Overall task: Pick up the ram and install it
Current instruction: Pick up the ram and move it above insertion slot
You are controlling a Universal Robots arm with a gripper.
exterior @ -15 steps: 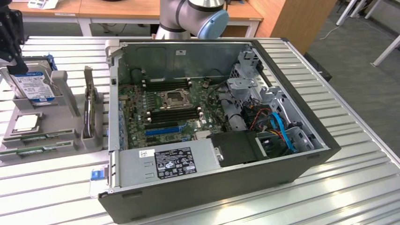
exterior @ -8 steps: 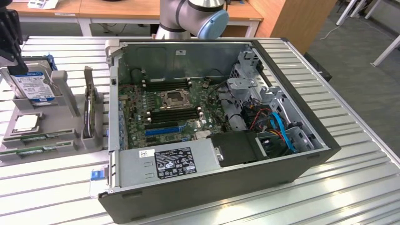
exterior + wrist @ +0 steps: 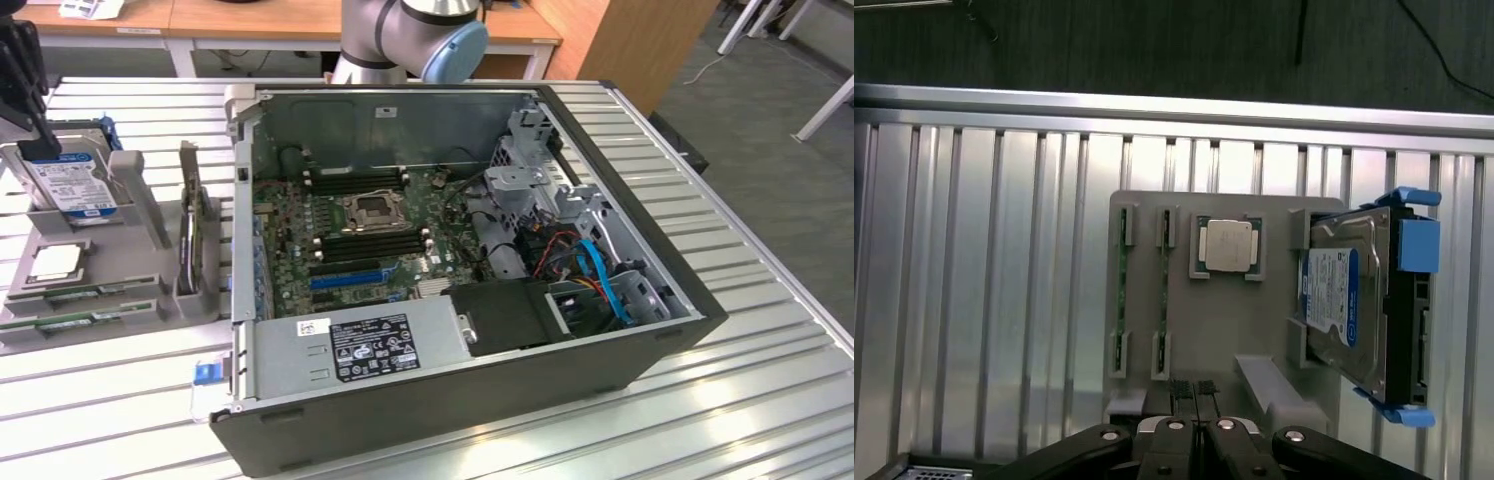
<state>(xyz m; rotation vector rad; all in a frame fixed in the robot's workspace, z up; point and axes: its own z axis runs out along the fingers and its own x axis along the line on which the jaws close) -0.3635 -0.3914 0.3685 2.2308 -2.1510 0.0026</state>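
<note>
Two ram sticks (image 3: 1122,290) (image 3: 1164,288), thin green boards, stand on edge in slots of a grey holder (image 3: 1254,330). In the exterior view the ram sticks (image 3: 67,297) lie low at the holder's near end, at the far left of the table. My gripper (image 3: 1194,392) hangs above the holder with its black fingertips pressed together and nothing between them. The gripper (image 3: 27,90) shows as a dark shape over the hard drive end of the holder. The open computer case (image 3: 641,350) lies at the table's middle, with black memory slots (image 3: 374,245) on its motherboard.
The holder also carries a square silver processor (image 3: 1227,245), a hard drive (image 3: 1349,300) in a blue bracket, and a dark board (image 3: 194,235) on edge. A power supply (image 3: 360,345) and drive cage (image 3: 534,190) crowd the case. The ribbed metal table (image 3: 747,400) has an edge beyond the holder.
</note>
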